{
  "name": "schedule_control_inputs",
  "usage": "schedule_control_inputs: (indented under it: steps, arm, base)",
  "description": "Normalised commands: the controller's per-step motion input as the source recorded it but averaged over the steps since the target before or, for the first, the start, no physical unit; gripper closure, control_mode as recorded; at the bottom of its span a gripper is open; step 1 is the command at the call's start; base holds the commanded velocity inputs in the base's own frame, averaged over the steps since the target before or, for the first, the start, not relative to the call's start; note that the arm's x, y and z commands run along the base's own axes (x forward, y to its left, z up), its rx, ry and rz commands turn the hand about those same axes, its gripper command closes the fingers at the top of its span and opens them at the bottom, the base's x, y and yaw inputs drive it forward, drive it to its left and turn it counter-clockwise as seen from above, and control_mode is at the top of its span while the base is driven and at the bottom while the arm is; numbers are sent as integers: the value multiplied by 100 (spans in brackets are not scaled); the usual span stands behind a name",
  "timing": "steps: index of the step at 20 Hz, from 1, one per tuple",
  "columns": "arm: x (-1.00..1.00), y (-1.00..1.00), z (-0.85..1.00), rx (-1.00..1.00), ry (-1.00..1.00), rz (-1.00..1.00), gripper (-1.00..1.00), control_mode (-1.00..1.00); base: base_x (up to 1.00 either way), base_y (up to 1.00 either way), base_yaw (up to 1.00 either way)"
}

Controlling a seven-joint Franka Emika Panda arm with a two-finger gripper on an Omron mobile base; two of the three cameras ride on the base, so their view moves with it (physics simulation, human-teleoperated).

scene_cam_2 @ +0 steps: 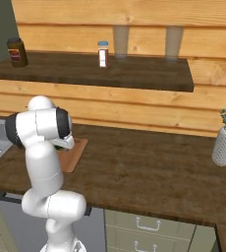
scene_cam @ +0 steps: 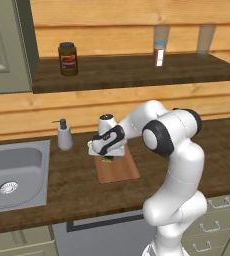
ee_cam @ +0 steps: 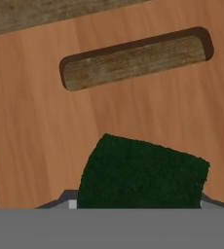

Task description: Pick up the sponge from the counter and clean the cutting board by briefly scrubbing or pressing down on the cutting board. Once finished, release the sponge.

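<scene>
Currently the two-finger gripper (scene_cam: 107, 156) pinches the small dark-green sponge (ee_cam: 142, 172), low over the light-brown wooden cutting board (ee_cam: 41, 126) near its handle slot (ee_cam: 136, 58); likely positioned to press down and scrub.

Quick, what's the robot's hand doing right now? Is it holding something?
Gripper: low over the cutting board, with the sponge right at it; most likely shut on the sponge, though the fingertips are hidden.
</scene>
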Motion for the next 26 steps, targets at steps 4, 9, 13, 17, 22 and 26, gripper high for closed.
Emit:
schedule_control_inputs:
  steps: [4, 9, 13, 17, 22, 26]
  arm:
    - [-73, 0, -82, 1, 0, 0, 100, -100]
    - [-42, -1, -94, -1, 1, 0, 100, -100]
    - [-21, -2, -100, 0, 8, 0, 100, -100]
    - [-19, -5, -46, 0, 2, 0, 100, -100]
    - [-24, -75, -40, 1, 1, 0, 100, -100]
    - [-26, -81, -96, 0, 4, 1, 100, -100]
  base:
    - [0, 0, 0]
    - [0, 0, 0]
    - [0, 0, 0]
    - [0, 0, 0]
    - [0, 0, 0]
    - [0, 0, 0]
